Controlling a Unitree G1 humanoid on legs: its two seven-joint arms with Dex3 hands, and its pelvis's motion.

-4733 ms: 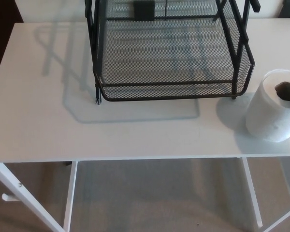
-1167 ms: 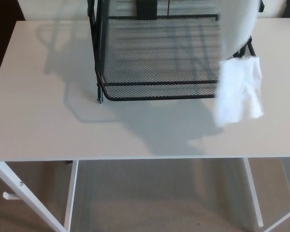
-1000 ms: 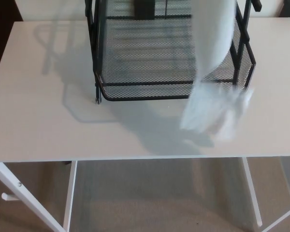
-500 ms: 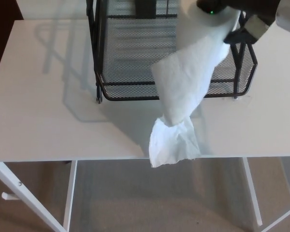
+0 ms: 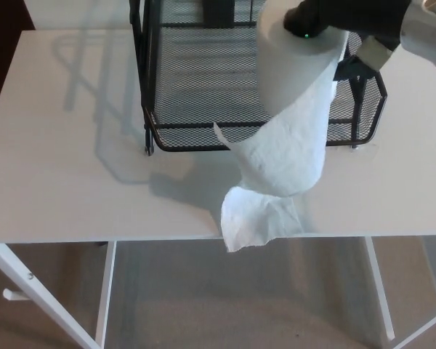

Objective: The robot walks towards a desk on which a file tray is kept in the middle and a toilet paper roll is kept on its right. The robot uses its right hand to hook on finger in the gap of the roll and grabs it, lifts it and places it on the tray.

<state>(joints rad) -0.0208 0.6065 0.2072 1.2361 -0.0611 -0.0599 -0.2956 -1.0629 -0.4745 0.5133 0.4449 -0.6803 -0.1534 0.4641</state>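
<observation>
The white desk (image 5: 65, 167) lay bare on its left side. In the middle stood the black mesh file tray (image 5: 196, 87), its front rim near the desk's centre. Over the tray's front right part hung the toilet paper roll (image 5: 291, 65), upright, with a loose tail of paper (image 5: 276, 174) trailing down across the desk and past its front edge. At the top right, the right hand (image 5: 341, 18) gripped the roll at its upper end, fingers closed on it.
</observation>
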